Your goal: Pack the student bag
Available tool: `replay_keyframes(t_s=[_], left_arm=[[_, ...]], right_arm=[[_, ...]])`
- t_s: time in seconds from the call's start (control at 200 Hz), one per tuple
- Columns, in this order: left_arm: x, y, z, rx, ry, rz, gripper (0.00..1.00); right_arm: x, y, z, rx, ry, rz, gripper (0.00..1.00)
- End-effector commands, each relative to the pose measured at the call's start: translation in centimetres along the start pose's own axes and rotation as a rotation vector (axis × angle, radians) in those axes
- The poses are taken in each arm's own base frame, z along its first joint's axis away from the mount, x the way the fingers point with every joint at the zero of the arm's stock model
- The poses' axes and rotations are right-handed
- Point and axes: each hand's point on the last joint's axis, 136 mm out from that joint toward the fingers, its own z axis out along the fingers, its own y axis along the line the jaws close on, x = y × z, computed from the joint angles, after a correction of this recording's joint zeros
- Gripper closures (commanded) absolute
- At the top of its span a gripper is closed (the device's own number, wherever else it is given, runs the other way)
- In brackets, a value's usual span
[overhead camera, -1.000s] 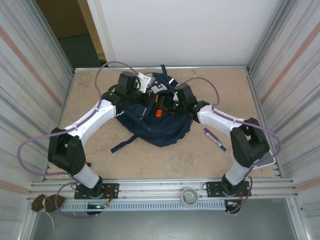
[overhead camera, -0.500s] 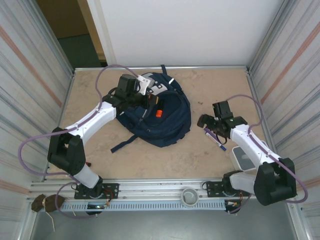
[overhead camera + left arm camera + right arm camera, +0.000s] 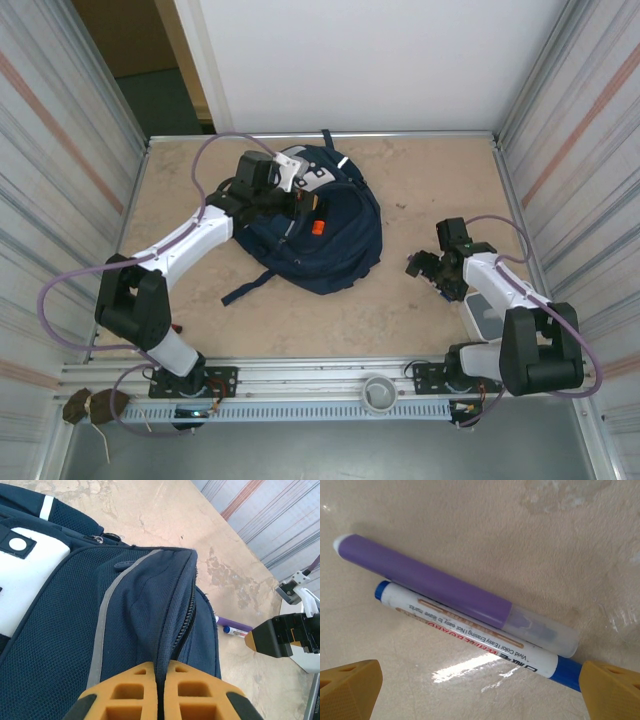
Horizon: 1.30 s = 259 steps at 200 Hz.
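Pale marbled tabletop (image 3: pixel 300 310) fills the floor of a booth with ribbed metal walls, and the student bag (image 3: pixel 330 235) lies on it toward the far side, a little left of the middle, with its white patch turned away from the arms.

The left jaws are pressed together on the bag's fabric: in the left wrist view the orange pads (image 3: pixel 132 685) pinch the edge of the opening, just beside the zipper (image 3: pixel 186 622), and this holds the mouth lifted. Something small and orange (image 3: pixel 317 226) shows inside the opening; I cannot tell what it is.

To the right of the bag, well apart from it, lie a purple marker (image 3: pixel 430 587) and a whiteboard marker (image 3: pixel 465 635) with blue ends, side by side and touching. The right jaws are spread wide above them, one pad on each side, and touch neither.

I judge that the step in hand is to fetch a marker for the bag. The next move calls for lowering the right jaws and closing across the barrels. Because the markers touch, both may come up together, or one may roll away. After this the load must go to the opening at the left jaws.
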Motion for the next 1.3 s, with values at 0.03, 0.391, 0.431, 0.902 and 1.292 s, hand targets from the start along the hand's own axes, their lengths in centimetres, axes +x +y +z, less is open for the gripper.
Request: replay_keyframes(t_s=[0.03,0.391,0.431,0.902,1.292], left_arm=[[-2.0,-0.8,-1.0,0.031,-0.071,0.028,1.00],[-1.6,-0.7,-0.9,0.030,-0.065,0.027,1.00],[-1.7,-0.7,-0.9,0.030,-0.067,0.028,1.00],[-1.4,-0.9,-1.3,0.028,-0.068,0.031,1.00],[-2.0,-1.2,-1.8,0.029,-0.079,0.041,1.00]], right_arm=[[1.3,-0.4,0.4,0.000,0.035,-0.006,0.01],[4.3,2.0,-0.3,-0.065,0.080,-0.102,0.02],[4.6,2.7,-0.4,-0.079,0.084,-0.125,0.03],[7.8,6.2,1.7,0.088,0.125,-0.434,0.55],[7.4,12.1,-2.5,-0.072,0.048,-0.550,0.90]])
